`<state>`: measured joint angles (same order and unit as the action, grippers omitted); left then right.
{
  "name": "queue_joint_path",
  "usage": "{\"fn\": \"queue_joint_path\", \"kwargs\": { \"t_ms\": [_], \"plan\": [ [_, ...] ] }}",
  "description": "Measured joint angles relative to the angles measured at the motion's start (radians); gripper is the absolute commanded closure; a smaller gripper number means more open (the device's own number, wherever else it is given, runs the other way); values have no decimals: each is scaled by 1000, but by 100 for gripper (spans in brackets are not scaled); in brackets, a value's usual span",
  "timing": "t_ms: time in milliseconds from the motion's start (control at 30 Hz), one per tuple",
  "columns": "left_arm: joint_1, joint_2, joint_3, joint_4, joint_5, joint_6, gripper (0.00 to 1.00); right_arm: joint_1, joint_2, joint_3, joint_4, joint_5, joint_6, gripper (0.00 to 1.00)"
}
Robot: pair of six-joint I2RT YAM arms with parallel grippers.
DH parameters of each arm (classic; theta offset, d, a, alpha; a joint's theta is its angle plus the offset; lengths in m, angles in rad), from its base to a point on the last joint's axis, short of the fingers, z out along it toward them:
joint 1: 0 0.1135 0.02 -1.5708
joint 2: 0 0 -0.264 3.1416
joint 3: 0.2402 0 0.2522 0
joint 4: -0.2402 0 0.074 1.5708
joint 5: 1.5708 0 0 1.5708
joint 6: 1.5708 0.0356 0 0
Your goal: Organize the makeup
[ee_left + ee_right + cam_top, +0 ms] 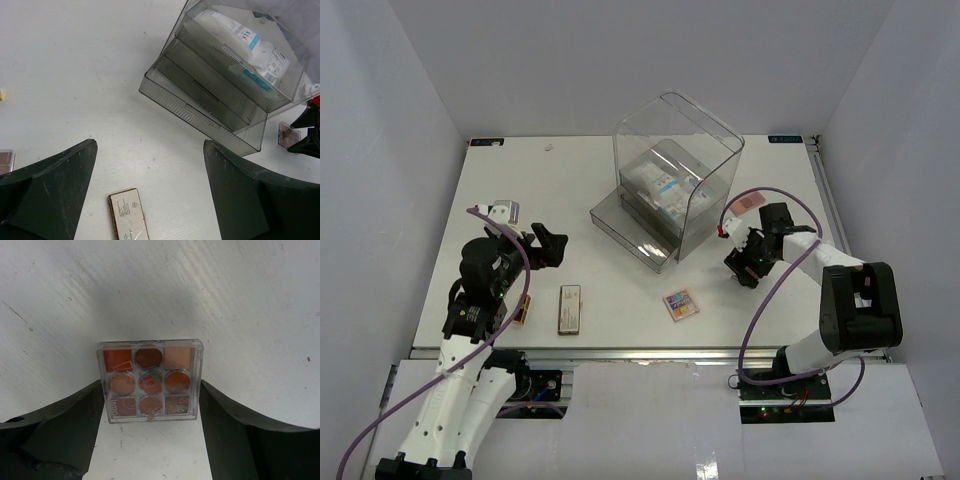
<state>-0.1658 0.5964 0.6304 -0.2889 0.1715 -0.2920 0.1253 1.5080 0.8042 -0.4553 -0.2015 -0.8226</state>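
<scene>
In the right wrist view the pinkish square palette (pixel 150 379) lies flat on the white table. My right gripper (pixel 150 390) has a finger against each of its side edges. From above, that gripper (pixel 745 262) hides the palette. A pink flat compact (pixel 747 201) lies just behind it. The multicolour square palette (pixel 681 304) lies near the front edge. The long beige-brown palette (pixel 570 308) lies to the left and shows below my left gripper (pixel 150 145), which is open and empty over the table. White-and-blue sachets (pixel 665 185) fill the box's top drawer.
The clear plastic drawer box (pixel 710 150) stands at the back middle, with its lower drawers (pixel 630 225) pulled out toward the front left. A small gold item (pixel 523 312) lies partly under my left arm. The table's front edge (pixel 650 350) runs close to the palettes.
</scene>
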Motion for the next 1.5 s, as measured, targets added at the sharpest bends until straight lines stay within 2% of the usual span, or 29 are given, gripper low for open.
{"fn": "queue_joint_path", "kwargs": {
  "t_ms": [100,200,333,467,533,633,800,900,967,1133,1333,1500],
  "plan": [
    [0,0,0,0,0,0,2,-7,0,0,-3,-16,-16,53],
    [0,0,0,0,0,0,2,-10,-6,0,-16,-38,-35,63],
    [0,-1,0,0,0,0,2,-3,-70,-6,-104,-100,-81,68],
    [0,-1,-1,0,0,0,2,65,-248,-11,-231,-198,-158,71],
    [0,-1,-1,0,0,0,2,124,-344,-4,-308,-255,-191,73],
    [0,-1,-1,0,1,0,2,228,-388,14,-365,-297,-201,75],
    [0,-6,-8,1,8,-7,2,528,-384,106,-399,-316,-134,76],
    [0,-5,-15,-8,9,-15,2,706,-342,196,-373,-285,-42,80],
    [0,-9,-18,-26,9,-24,2,765,-266,302,-362,-263,19,81],
    [0,-58,-22,-66,14,-49,2,788,-70,522,-215,-172,170,80],
    [0,-124,-29,-88,22,-70,2,827,71,608,-95,65,315,79],
    [0,-134,-34,-101,22,-76,2,862,173,631,-25,283,347,79]
  ]
}}
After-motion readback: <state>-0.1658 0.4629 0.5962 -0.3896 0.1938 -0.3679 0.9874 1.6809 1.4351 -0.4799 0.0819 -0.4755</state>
